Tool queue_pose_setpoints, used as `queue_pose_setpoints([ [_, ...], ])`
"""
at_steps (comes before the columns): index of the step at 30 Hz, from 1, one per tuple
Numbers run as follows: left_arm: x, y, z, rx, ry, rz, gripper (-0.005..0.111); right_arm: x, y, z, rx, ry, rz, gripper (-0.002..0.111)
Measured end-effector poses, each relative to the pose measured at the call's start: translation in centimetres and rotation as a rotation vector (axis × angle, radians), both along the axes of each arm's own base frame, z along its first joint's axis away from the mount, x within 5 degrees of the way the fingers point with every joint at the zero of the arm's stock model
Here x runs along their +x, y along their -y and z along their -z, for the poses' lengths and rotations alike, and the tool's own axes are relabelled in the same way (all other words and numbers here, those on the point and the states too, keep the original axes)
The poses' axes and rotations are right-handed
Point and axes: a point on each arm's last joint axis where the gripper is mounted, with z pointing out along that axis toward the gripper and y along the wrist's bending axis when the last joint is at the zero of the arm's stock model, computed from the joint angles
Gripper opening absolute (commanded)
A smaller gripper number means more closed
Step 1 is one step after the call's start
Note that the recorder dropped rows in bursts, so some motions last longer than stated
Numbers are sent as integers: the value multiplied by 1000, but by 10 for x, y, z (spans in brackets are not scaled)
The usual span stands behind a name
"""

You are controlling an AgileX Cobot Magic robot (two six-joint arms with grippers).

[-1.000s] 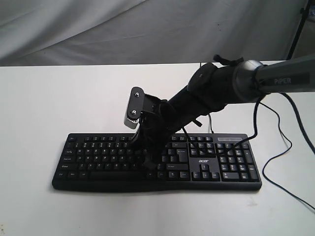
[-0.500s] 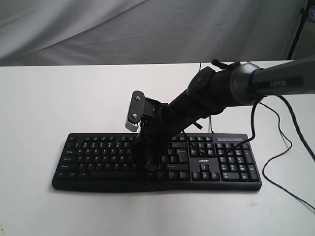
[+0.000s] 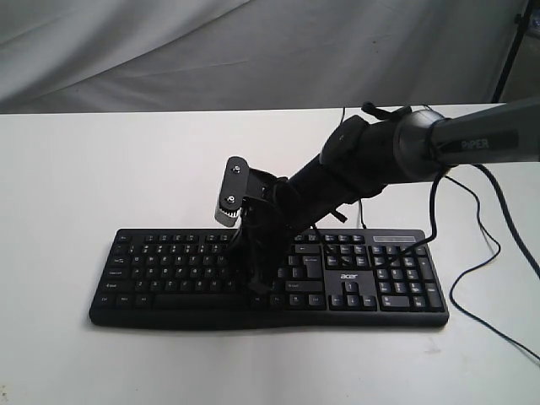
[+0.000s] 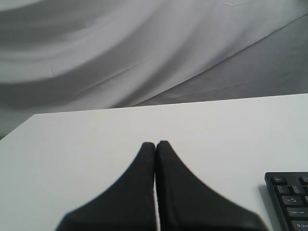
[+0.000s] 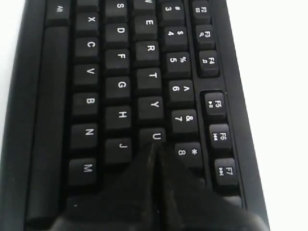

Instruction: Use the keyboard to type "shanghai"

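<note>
Lying centred on the white table (image 3: 76, 186), the keyboard (image 3: 169, 272) runs left to right. Right gripper (image 5: 155, 147), fingers pressed together, points down at the U key (image 5: 155, 136). Left gripper (image 4: 155, 144), likewise closed, hangs over the table beyond the keyboard's left end.

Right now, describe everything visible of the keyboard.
The keyboard is a wide, flat, black full-size board, plastic-looking, with white-lettered keys, a number pad at the exterior view's right and a small white acer logo. It lies flat on the white table, long edge toward the exterior camera. The right gripper, jaws shut, points down at the letter keys beside U; whether it presses one cannot be told.
</note>
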Motion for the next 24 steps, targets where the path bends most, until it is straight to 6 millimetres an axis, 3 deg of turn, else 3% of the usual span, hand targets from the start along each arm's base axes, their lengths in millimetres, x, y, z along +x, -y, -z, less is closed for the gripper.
queue_pose_setpoints([
  [12,0,0,0,0,0,0,1,0,0,3,-2,-7,-3,0],
  [19,0,0,0,0,0,0,1,-1,0,-22,11,47,-13,0],
  [24,0,0,0,0,0,0,1,-1,0,-23,11,50,-15,0],
])
